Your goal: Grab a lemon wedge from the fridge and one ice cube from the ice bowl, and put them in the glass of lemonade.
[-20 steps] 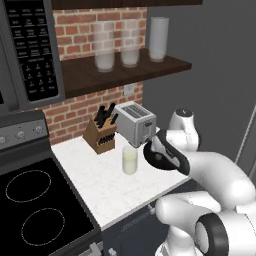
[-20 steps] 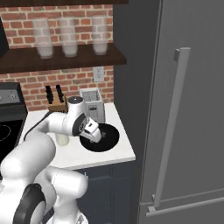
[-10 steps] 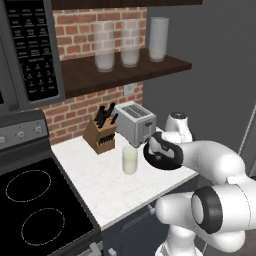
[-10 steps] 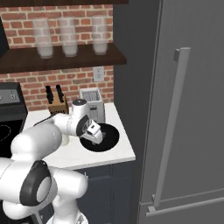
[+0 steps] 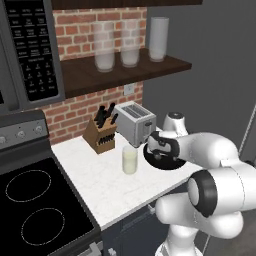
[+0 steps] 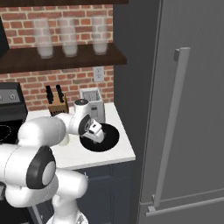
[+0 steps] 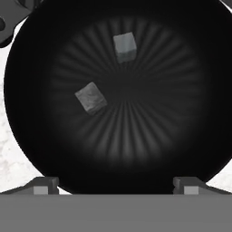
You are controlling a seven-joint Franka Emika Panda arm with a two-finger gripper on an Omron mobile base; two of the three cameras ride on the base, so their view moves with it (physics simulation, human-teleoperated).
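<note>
The claw [image 7: 116,185] is hanging right over the ice bowl [image 7: 195,113], jaws spread wide and holding nothing, its two tips poking up at the bottom of the hand view, well apart. Down in the bowl two ice cubes are sitting apart from each other: one cube [image 7: 124,46] toward the top of that view, the second cube [image 7: 91,98] lower and to the left, both lying loose on the ribbed black floor. From the left base view, the hand [image 5: 161,146] is hovering above the bowl [image 5: 162,164], which is resting on the white counter [image 5: 95,180]. Just left of it the lemonade [image 5: 129,160] is standing upright, pale yellow, near but not touching the bowl. Behind them, the toaster [image 5: 135,122] is sitting against the brick wall, and the knife block [image 5: 101,132] is standing to its left. Up above, three tall frosted glasses [image 5: 129,43] are lining the wooden shelf. The stove [image 5: 35,205] is sitting at the near left. Over on the right, the fridge [image 6: 192,100] is standing with its door shut, its long bar handle [image 6: 170,127] running down the front. No lemon wedge is visible, so where it lies cannot be told.
</note>
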